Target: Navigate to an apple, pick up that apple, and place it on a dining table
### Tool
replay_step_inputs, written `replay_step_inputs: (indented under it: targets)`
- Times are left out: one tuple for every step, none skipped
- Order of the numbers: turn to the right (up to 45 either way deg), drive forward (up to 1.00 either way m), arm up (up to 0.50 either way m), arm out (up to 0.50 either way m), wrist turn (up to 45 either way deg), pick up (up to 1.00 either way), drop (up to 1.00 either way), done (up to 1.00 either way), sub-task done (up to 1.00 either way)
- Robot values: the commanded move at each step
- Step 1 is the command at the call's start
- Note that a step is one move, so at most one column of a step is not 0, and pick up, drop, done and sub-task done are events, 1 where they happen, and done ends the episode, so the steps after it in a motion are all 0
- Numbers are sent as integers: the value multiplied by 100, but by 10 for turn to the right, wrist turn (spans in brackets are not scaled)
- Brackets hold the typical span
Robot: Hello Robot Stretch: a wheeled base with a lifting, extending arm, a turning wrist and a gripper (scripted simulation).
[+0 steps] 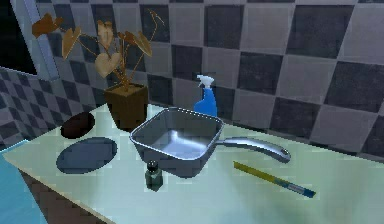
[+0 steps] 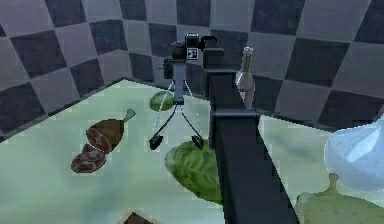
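In the arm side view my arm (image 2: 240, 150) rises from the bottom edge over a pale countertop (image 2: 60, 125). My gripper (image 2: 178, 142) hangs from its dark body, with thin fingers (image 2: 156, 143) pointing down at the counter. Just behind the fingers lies a small green rounded thing (image 2: 160, 101), partly hidden by the gripper body. A larger leafy green head (image 2: 195, 170) lies right below the fingertips. The gripper holds nothing.
A brown meat-like piece (image 2: 100, 140) lies to the left, with a pale bluish shape (image 2: 358, 155) at the right edge. The forward view shows a counter (image 1: 220, 195) with a metal pan (image 1: 178, 140), blue spray bottle (image 1: 206, 98), potted plant (image 1: 125, 100), dark plate (image 1: 86, 154) and small shaker (image 1: 153, 176), against a checkered tile wall.
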Motion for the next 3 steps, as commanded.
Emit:
replay_step_inputs:
  targets:
    - [0, 0, 0, 0, 450, 0, 0, 0, 0]
    - [0, 0, 0, 0, 450, 0, 0, 0, 0]
    - [0, 0, 0, 0, 450, 0, 0, 0, 0]
